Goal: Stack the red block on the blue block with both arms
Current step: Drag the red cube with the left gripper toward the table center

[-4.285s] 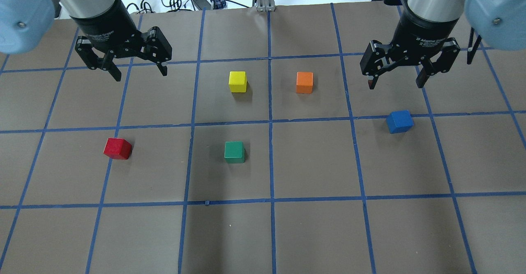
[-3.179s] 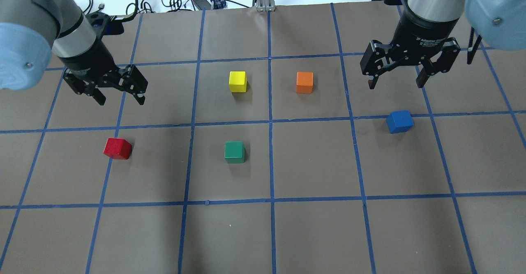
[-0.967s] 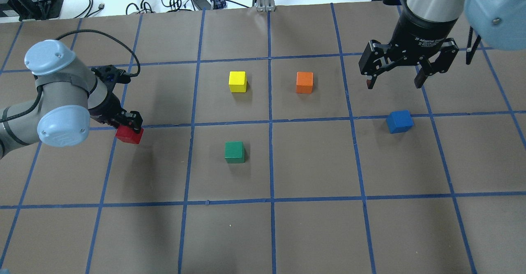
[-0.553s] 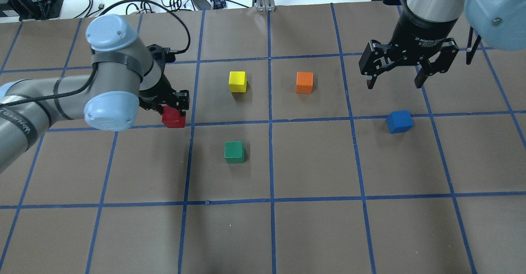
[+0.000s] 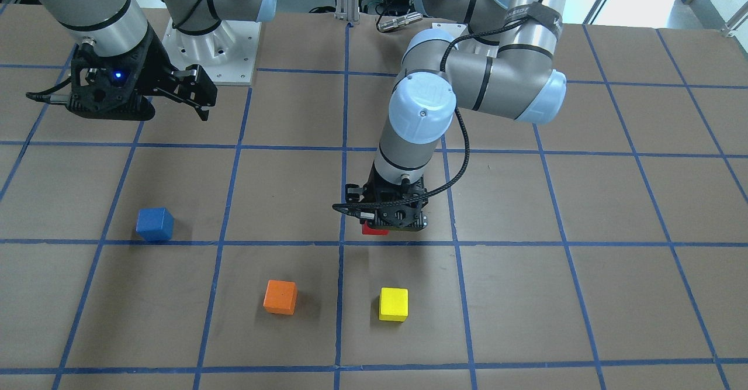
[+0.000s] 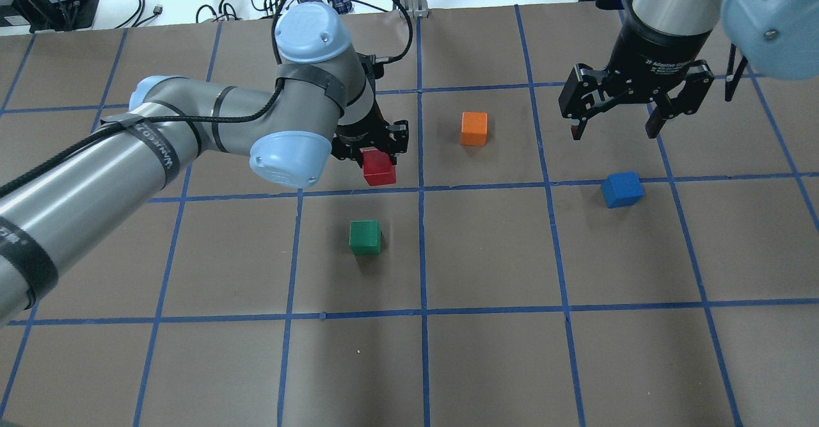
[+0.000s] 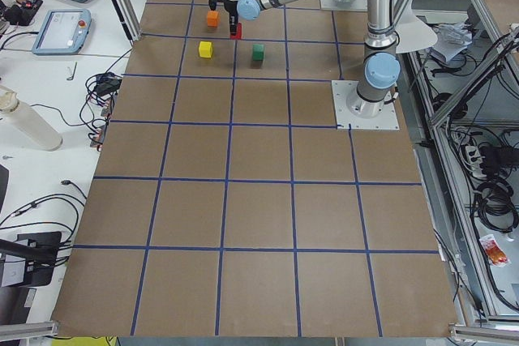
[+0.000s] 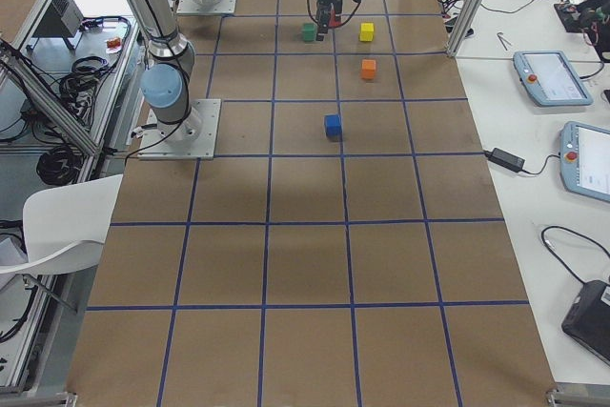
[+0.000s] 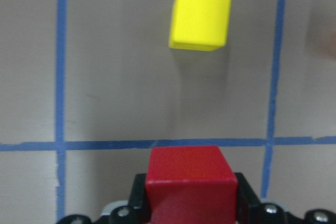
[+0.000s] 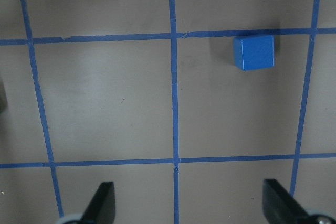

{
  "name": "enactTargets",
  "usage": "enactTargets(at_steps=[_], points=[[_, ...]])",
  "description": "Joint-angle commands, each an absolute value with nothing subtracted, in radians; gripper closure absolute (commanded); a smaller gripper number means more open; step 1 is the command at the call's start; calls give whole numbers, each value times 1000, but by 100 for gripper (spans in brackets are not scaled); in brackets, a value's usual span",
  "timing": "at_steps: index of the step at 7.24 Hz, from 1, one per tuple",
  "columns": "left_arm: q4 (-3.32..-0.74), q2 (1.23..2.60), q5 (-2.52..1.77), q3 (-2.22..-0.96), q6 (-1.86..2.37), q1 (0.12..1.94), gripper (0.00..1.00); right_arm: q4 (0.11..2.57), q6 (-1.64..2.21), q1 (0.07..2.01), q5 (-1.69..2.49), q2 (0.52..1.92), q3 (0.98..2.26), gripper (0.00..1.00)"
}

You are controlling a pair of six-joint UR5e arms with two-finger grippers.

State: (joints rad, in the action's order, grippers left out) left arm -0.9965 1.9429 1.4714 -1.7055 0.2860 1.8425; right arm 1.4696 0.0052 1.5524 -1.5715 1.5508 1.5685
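— Shifted since the frame before: the small matte red cube (image 6: 379, 169), carried by the left gripper (image 6: 377, 158) from the left-hand squares to just short of the centre blue tape line (image 6: 420, 248). The right side is unchanged.
— Grip on it?
— The red cube is clamped between the black fingers (image 9: 244, 199), which are seen on both its sides in the left wrist view. It is held above the brown paper-covered table (image 6: 486, 363).
— Arm pose?
— From the overhead view's left, the left arm (image 6: 192, 132) is stretched low across the table, elbow bent, wrist pointed straight down. The small matte yellow cube (image 9: 200, 18) is hidden behind it overhead but seen ahead of the gripper in the wrist view.
— Other side?
— Hung over the table is the right gripper (image 6: 614, 129), pointed down, fingers spread wide, nothing between them. The small matte blue cube (image 6: 622, 189) is lying on the table near that gripper, well apart from the red cube. A small orange cube (image 6: 474, 128) and a small green cube (image 6: 365, 237) are also on the table.
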Motion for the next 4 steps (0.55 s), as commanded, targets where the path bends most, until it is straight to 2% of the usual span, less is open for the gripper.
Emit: enactTargets(at_steps=[1, 2, 3, 4], points=[[-967, 1999, 1476, -1697, 308, 1890, 77, 1470, 5, 1552, -1575, 1551, 1569, 0], [-947, 2015, 1480, -1697, 310, 1911, 75, 1470, 5, 1552, -1575, 1551, 1575, 0], [-922, 2028, 1479, -1697, 311, 1913, 64, 1470, 5, 1551, -1575, 1552, 1580, 0], [-910, 2037, 1476, -1700, 313, 1919, 41, 1470, 5, 1551, -1575, 1552, 1580, 0]])
